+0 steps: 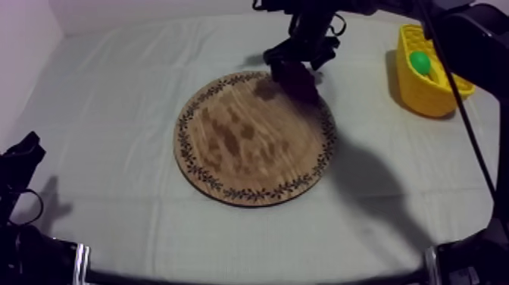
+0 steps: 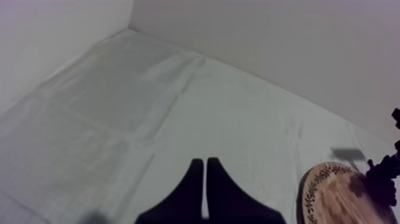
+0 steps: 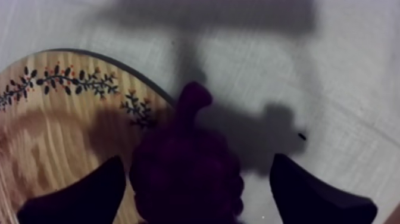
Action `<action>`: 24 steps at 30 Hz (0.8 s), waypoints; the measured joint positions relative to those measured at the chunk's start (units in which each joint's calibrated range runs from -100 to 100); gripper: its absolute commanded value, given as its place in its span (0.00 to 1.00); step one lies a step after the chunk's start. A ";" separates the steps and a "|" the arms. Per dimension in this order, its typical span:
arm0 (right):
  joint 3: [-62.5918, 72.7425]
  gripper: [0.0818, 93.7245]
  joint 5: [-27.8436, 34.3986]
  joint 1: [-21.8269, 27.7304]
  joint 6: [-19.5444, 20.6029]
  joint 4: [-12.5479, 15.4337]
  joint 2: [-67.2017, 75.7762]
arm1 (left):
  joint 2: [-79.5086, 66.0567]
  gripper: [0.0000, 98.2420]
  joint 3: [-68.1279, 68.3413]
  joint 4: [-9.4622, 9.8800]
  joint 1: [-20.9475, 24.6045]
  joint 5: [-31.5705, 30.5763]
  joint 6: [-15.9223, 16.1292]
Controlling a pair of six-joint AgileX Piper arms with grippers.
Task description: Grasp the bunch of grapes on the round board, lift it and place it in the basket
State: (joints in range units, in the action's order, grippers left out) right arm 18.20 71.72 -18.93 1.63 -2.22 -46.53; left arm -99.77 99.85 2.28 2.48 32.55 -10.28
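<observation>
Desk (image 1: 113, 114) under grey-white cloth, pale wall (image 2: 268, 36) behind it.

Step in hand, as I judge it: the grasp on the bunch of grapes (image 1: 297, 82). The bunch is at the far right rim of the wooden board (image 1: 250, 140), partly over the edge towards the cloth. I can't tell if it rests on the rim or is just off it.

My right claw (image 3: 197, 164) is down over the bunch, spread, with one finger on each side. One finger (image 3: 309, 193) has a strip of cloth showing between it and the grapes, so I read it as not clamped yet.

My left claw (image 2: 204, 173) is parked low at its own side, pressed together, holding nothing.

The next move calls for closing on the body of the bunch, not the stem. Then lift clear of the board rim and carry right to the yellow basket (image 1: 435, 95), which sits well apart near the far right edge. A green fruit (image 1: 419, 62) is already inside, so the drop should go beside it. The bunch is lumpy, so it may slip or tilt if it's pinched off-centre.

Cloth is creased but flat. There's a heavy arm shadow right of the board.
</observation>
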 measured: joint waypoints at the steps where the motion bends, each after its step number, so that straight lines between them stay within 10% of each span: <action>1: -0.08 0.79 0.00 0.00 0.00 -0.01 -0.18 | 0.00 0.00 0.00 0.00 0.00 0.00 0.00; 11: -0.85 0.33 -1.07 -0.31 -1.08 -0.40 -0.87 | 0.00 0.00 0.00 0.00 0.00 0.00 0.00; 24: -6.73 0.31 1.41 1.13 -1.63 -1.84 8.37 | 0.00 0.00 0.00 0.00 0.00 0.00 0.00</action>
State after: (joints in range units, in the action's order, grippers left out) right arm 11.48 73.14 -17.80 0.00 -4.07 -38.16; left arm -99.77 99.85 2.28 2.48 32.55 -10.28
